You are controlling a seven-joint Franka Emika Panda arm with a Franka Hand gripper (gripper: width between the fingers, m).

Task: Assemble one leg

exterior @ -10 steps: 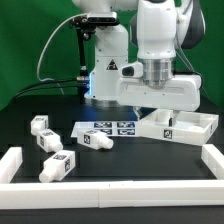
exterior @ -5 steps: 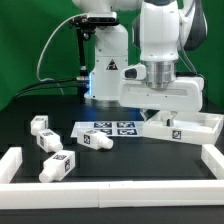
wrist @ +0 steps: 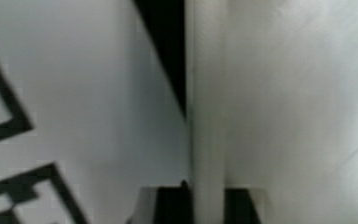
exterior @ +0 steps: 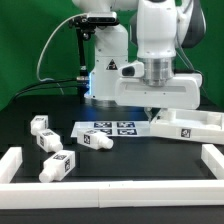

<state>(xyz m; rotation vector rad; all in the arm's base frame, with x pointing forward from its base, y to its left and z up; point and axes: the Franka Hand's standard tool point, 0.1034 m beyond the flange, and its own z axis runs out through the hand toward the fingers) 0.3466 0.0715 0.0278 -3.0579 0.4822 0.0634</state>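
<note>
My gripper (exterior: pixel 160 110) is shut on a wall of the large white tray-like panel (exterior: pixel 186 126) and holds it at the exterior view's right, slightly tilted. In the wrist view the panel's wall (wrist: pixel 202 90) runs straight between my two dark fingers (wrist: pixel 163 205), and my gripper (wrist: pixel 202 192) is closed round it. Several white tagged legs lie apart from my gripper on the black table at the exterior view's left: one leg (exterior: pixel 40 125), a second (exterior: pixel 48 142), a third (exterior: pixel 58 166), and one (exterior: pixel 97 141) by the marker board.
The marker board (exterior: pixel 112 127) lies flat mid-table, just left of the panel in the exterior view. A low white border (exterior: pixel 110 200) frames the table's front and both sides. The arm's base (exterior: pixel 105 70) stands behind.
The panel, held in my gripper, has slid toward the exterior view's right, away from the marker board, and now reaches the picture's edge. The legs have not moved.
</note>
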